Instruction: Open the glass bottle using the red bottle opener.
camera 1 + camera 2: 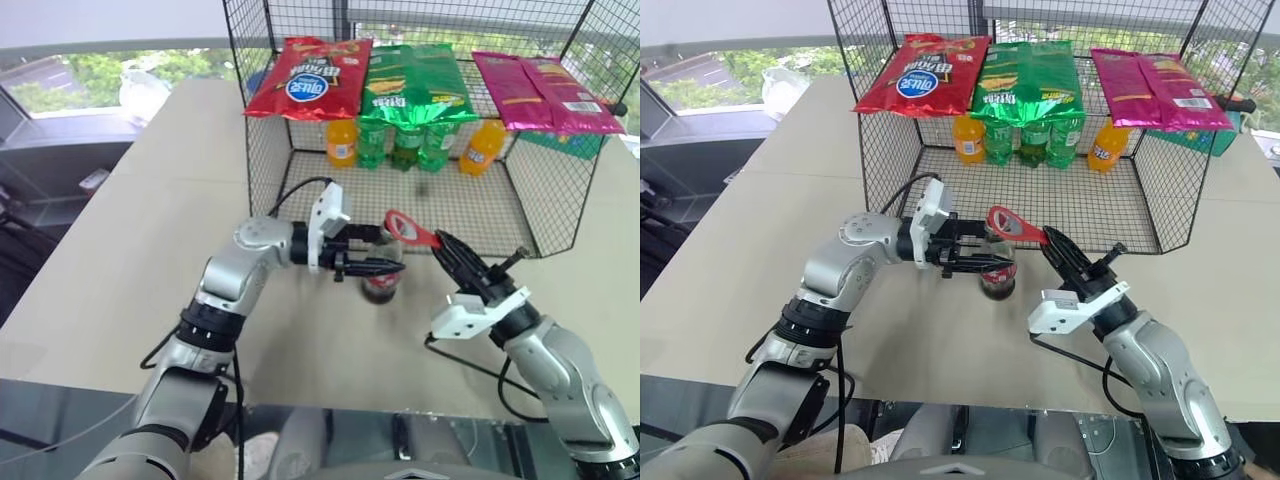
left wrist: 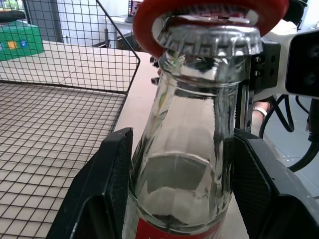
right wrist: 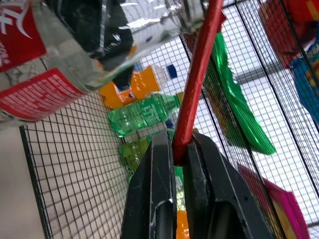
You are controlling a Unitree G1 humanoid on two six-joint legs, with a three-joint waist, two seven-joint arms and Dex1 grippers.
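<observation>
We see the left tool (image 1: 368,250) clamped around the glass bottle (image 1: 381,283), standing on the tabletop (image 1: 120,250) before the wire cage (image 1: 420,200). The right tool (image 1: 448,250) pinches the red bottle opener (image 1: 412,232) (ring over the cap).

Red snack bag (image 1: 308,78): round blue logo, lettering illegible. Glass bottle (image 3: 35,74) label: white print, unreadable.

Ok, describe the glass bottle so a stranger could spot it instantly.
Start at the black wire cage on the tan table. Just in front of it, the left gripper clamps the glass bottle, standing upright. Unlike the orange and green plastic bottles inside the cage, it is clear glass, red-labelled, with a silver cap under the red bottle opener.
</observation>
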